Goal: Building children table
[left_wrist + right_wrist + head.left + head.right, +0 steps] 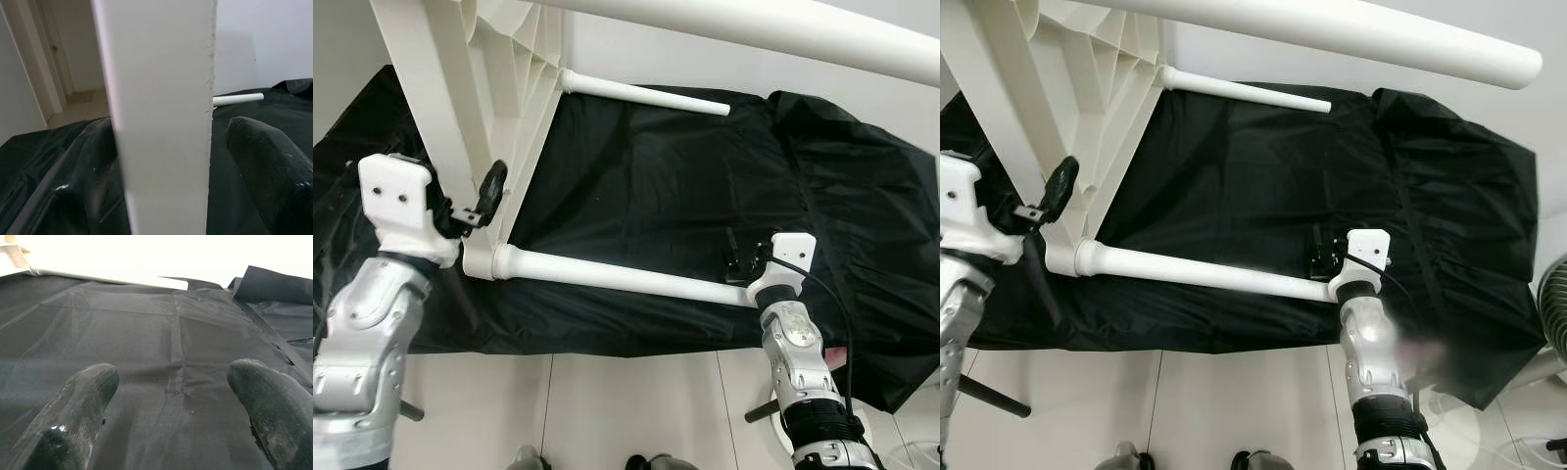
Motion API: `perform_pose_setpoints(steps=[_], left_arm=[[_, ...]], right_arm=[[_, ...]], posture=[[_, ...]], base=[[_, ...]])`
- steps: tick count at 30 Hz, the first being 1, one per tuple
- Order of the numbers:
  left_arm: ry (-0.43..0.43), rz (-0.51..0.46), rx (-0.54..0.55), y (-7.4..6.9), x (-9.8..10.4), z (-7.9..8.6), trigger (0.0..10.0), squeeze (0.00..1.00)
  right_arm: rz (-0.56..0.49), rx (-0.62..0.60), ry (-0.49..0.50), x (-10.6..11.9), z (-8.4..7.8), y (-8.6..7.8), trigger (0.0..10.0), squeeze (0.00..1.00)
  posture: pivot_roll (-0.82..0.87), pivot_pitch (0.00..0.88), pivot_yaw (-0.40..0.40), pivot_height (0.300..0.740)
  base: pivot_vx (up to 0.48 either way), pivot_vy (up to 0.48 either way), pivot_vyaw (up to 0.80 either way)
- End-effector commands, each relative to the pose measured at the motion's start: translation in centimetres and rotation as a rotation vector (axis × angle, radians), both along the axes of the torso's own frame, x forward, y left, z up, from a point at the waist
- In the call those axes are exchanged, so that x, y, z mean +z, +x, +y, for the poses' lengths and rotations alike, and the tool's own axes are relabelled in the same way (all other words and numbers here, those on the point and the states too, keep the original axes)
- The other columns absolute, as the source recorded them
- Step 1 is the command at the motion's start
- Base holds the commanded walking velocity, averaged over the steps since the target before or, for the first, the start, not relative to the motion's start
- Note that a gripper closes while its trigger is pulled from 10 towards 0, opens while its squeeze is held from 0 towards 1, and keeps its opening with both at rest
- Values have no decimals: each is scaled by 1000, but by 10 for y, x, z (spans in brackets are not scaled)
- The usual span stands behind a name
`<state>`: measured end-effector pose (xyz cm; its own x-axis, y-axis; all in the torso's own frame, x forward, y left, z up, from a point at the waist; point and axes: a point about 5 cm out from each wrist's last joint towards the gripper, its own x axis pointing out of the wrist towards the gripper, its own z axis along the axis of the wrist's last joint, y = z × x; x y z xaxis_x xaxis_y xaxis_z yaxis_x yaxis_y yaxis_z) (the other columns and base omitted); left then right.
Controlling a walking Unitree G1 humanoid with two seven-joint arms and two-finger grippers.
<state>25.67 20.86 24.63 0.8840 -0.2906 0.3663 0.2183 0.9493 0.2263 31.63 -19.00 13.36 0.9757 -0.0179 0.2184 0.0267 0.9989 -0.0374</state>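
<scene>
White plastic tabletop rim [161, 122] sits between left tool's open jaws; near white tubular leg [626, 277] runs rightward to open right tool [741, 262]

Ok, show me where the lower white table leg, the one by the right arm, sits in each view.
Left eye view: lower table leg runs across the lower middle, ending by the right gripper.
Right eye view: same leg, lower middle.
Left wrist view: cannot tell; a broad white part sits between the jaws.
Right wrist view: not identifiable.
Shared landmark: black sheet.
</scene>
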Motion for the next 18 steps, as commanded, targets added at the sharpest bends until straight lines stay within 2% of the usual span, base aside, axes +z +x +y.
perform_pose_setpoints(steps=[1, 3, 4, 5, 8, 11, 12, 14, 15, 17, 18], left_arm=[[117, 31, -228, -12, 0, -3, 10000, 0], [142, -26, -169, -17, 5, 11, 10000, 0], [142, -26, -169, -17, 5, 11, 10000, 0], [99, -28, -159, -19, 9, 19, 10000, 0], [62, -38, -150, -22, 14, 23, 10000, 0], [31, -39, -189, -30, 18, 25, 10000, 0], [58, -23, -244, -39, 15, 21, 10000, 0], [58, -23, -244, -39, 15, 21, 10000, 0], [85, 31, -331, -48, 7, 15, 10000, 0], [85, 31, -331, -48, 7, 15, 10000, 0], [127, 67, -407, -57, -1, 9, 10000, 0]], right_arm=[[8, -11, 10, -4, -4, -1, 10000, 0], [8, -7, 11, -3, -3, 0, 10000, 0], [8, -7, 11, -3, -3, 0, 10000, 0], [9, -5, 10, -3, -3, 0, 10000, 0], [9, -2, 10, -3, -3, 1, 10000, 0], [10, 4, 10, -3, -1, 2, 10000, 0], [10, 7, 11, -3, 0, 3, 10000, 0], [10, 7, 11, -3, 0, 3, 10000, 0], [10, 10, 10, -3, 0, 4, 10000, 0], [10, 10, 10, -3, 0, 4, 10000, 0], [10, 12, 10, -3, 1, 5, 10000, 0]], posture=[[57, 119, -71, 740], [59, 120, -73, 740], [59, 120, -73, 740], [63, 120, -76, 740], [67, 120, -81, 740], [70, 120, -83, 740], [74, 121, -86, 740], [74, 121, -86, 740], [75, 119, -86, 740], [75, 119, -86, 740], [76, 119, -86, 740]], base=[[0, 0, 0], [0, 0, 0], [0, 0, 0], [0, 0, 0], [0, 0, 0], [0, 0, 0], [0, 0, 0], [0, 0, 0], [0, 0, 0], [0, 0, 0], [0, 0, 0]])
